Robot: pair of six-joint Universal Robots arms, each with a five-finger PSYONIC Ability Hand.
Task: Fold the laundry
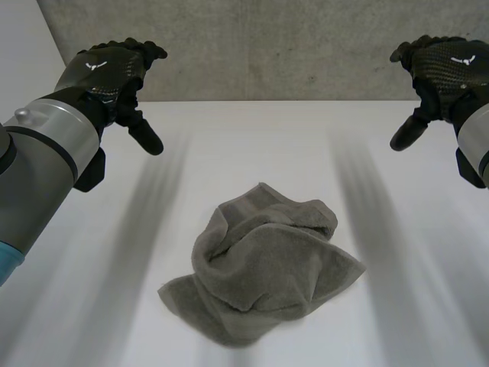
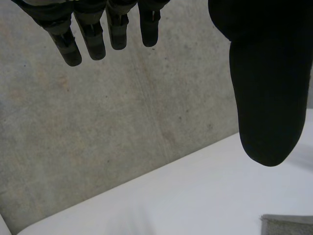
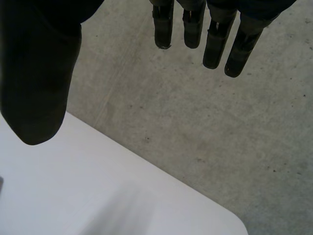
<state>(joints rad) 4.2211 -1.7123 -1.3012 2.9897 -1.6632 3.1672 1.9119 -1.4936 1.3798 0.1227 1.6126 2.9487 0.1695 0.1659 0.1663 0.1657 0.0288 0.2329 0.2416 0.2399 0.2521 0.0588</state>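
A grey towel [image 1: 263, 267] lies crumpled in a heap on the white table [image 1: 252, 153], near its front middle. My left hand [image 1: 114, 73] hovers high at the far left, well away from the towel, with fingers [image 2: 83, 34] straight and thumb [image 2: 266, 88] spread; it holds nothing. My right hand [image 1: 447, 69] hovers at the far right, mirrored, with fingers [image 3: 215, 39] straight and thumb [image 3: 36, 83] apart, also empty. A small corner of the towel [image 2: 288, 224] shows beyond the left thumb in the left wrist view.
A grey concrete wall [image 1: 267, 46] rises behind the table's far edge. The table's far corner [image 3: 230, 220] shows under my right hand. Bare tabletop surrounds the towel on all sides.
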